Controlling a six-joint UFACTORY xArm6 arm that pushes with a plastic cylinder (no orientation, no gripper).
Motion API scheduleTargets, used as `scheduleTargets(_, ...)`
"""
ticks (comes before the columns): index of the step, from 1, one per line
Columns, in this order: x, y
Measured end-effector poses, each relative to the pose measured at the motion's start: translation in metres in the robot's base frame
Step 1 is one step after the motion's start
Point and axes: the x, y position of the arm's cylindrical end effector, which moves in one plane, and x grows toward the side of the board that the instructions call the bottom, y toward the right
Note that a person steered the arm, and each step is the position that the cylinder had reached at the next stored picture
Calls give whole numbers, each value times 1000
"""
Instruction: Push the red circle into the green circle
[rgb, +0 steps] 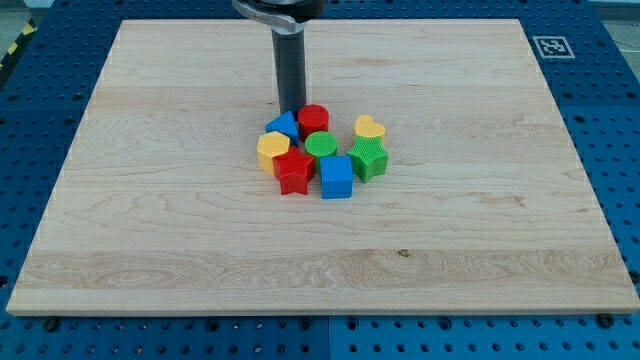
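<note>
The red circle (313, 118) stands on the wooden board, touching the top edge of the green circle (321, 145) just below it. My tip (291, 108) is right at the red circle's upper left, also just above the blue triangle (284, 125). The dark rod rises from there to the view's top.
The blocks form one tight cluster: a yellow hexagon (272, 149), a red star (294, 170), a blue cube (336, 177), a green star (369, 158) and a yellow heart (369, 127). The wooden board (150, 200) lies on a blue perforated table; a marker tag (551, 46) is at its top right.
</note>
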Motion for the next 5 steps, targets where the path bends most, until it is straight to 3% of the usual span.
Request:
scheduleTargets(4, 13, 21)
scheduleTargets(5, -11, 24)
